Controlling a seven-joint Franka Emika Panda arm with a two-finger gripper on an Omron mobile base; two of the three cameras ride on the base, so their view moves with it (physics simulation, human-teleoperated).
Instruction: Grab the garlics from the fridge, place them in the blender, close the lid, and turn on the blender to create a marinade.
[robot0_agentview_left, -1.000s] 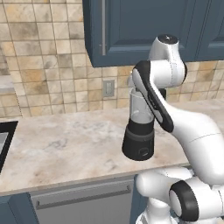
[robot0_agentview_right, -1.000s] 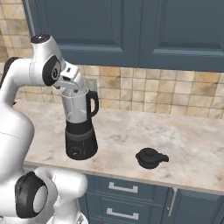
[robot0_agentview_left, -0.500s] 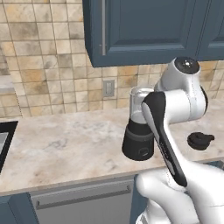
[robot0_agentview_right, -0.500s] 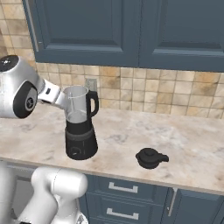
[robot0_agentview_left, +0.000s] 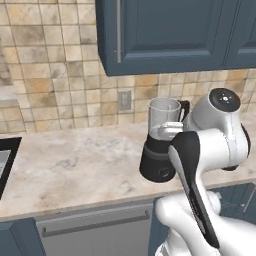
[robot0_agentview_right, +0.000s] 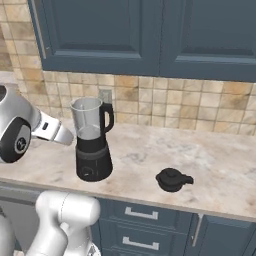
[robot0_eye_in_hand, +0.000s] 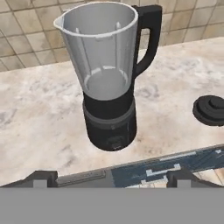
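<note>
The blender (robot0_agentview_right: 92, 142) has a black base and handle under a clear greyish jar. The lid (robot0_agentview_right: 173, 179) is black, on a table (robot0_agentview_right: 210, 170) of mottled beige marble. The wall tiles (robot0_agentview_left: 50, 75) are tan and brown, the cabinets (robot0_agentview_right: 150, 35) dark blue.

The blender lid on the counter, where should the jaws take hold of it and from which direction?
Grip the lid by its top knob, coming straight down from above. It sits dome-up on the counter, right of the blender, so the knob stands proud while the low dome offers little to pinch. Avoid the side tab.
</note>
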